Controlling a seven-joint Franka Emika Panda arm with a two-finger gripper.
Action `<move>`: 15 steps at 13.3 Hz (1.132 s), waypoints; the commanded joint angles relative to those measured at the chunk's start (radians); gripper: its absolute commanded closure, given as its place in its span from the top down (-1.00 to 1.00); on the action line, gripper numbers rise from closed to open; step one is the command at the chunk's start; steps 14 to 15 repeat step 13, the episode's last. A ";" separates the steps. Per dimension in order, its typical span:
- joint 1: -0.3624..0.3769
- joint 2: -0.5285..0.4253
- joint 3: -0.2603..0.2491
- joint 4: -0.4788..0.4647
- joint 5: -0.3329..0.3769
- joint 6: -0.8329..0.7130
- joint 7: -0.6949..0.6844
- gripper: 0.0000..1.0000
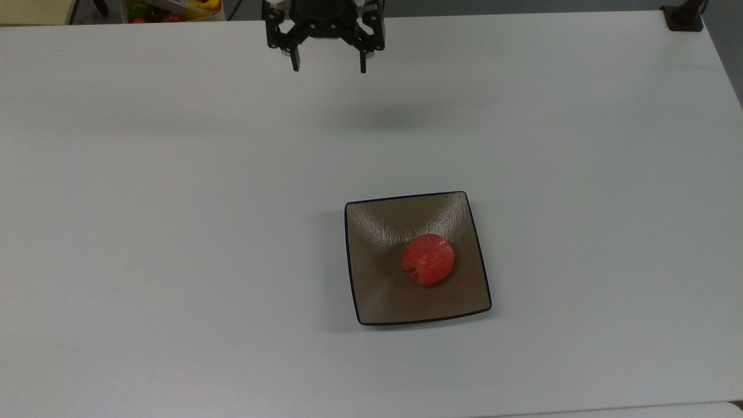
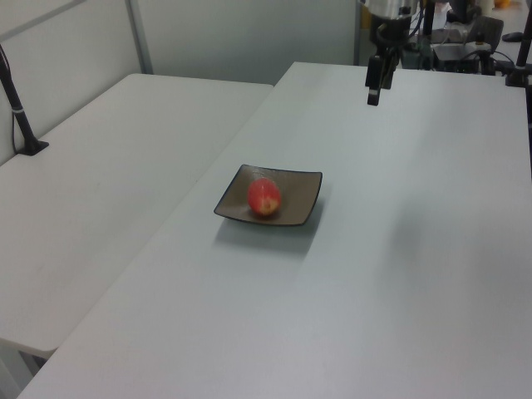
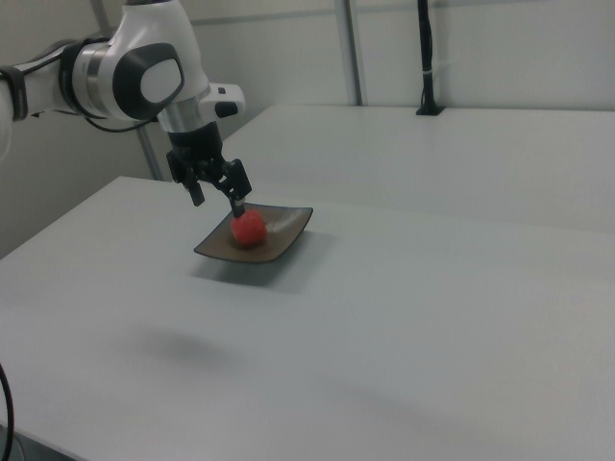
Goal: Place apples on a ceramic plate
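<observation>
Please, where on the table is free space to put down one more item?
Bare table lies on every side of the ceramic plate. The plate holds one apple. The open gripper hangs over the top view's upper edge.

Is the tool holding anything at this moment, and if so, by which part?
Nothing is held. The tool hangs open and empty above the table's far side in the top view, well away from the red apple, which lies free on the square brown plate.
</observation>
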 commanded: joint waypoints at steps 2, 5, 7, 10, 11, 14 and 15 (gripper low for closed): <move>-0.035 -0.059 0.019 -0.053 0.022 0.033 -0.009 1.00; -0.091 -0.060 0.073 -0.052 0.022 0.033 -0.005 1.00; -0.184 -0.059 0.173 -0.052 0.022 0.035 -0.005 1.00; -0.182 -0.057 0.173 -0.052 0.022 0.035 -0.005 1.00; -0.182 -0.056 0.173 -0.052 0.022 0.035 -0.005 1.00; -0.182 -0.054 0.173 -0.052 0.022 0.035 -0.005 1.00; -0.182 -0.054 0.173 -0.052 0.022 0.035 -0.005 1.00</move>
